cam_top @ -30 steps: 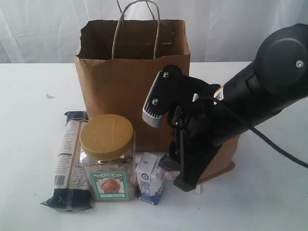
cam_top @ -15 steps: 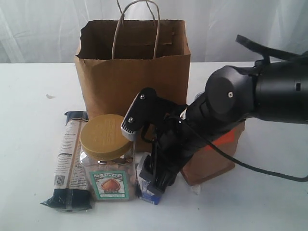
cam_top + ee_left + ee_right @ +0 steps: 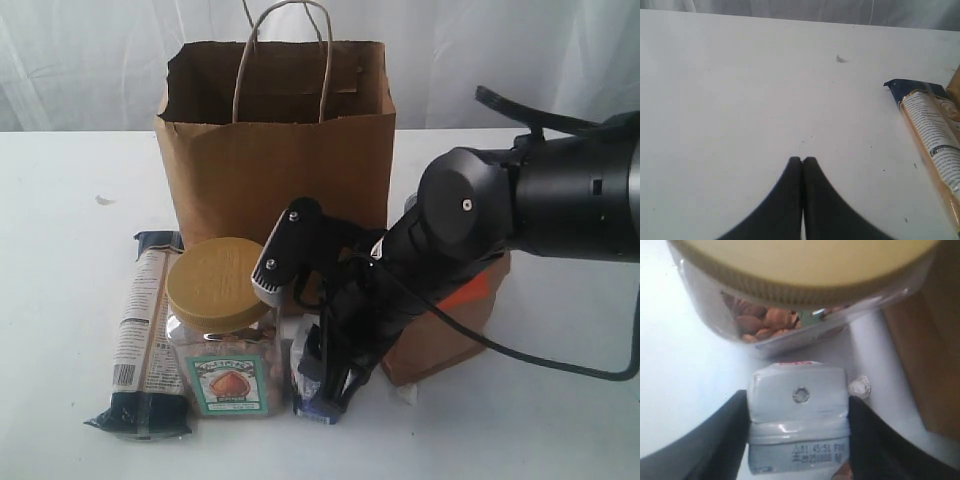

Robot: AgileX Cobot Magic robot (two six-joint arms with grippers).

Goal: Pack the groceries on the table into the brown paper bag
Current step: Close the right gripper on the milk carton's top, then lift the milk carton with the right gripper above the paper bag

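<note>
Right wrist view: right claw [image 3: 798,401] pinches the small white-blue carton [image 3: 798,430] by both sides. It stands on the desk [image 3: 685,365] just beside the tan-lidded nut jar [image 3: 790,325], nuts visible inside. Left claw [image 3: 802,161]: pressed together, empty. Brown paper bag [image 3: 270,160] behind: contents hidden. Your risks: the carton's walls buckling under squeeze, or your lift nudging the jar.

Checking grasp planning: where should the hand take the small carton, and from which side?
Take the carton by its two flat side walls, just below the top, coming straight down from above. It stands upright with the nut jar close beside it, so a sideways approach looks blocked. The right hand straddles it that way now.
</note>
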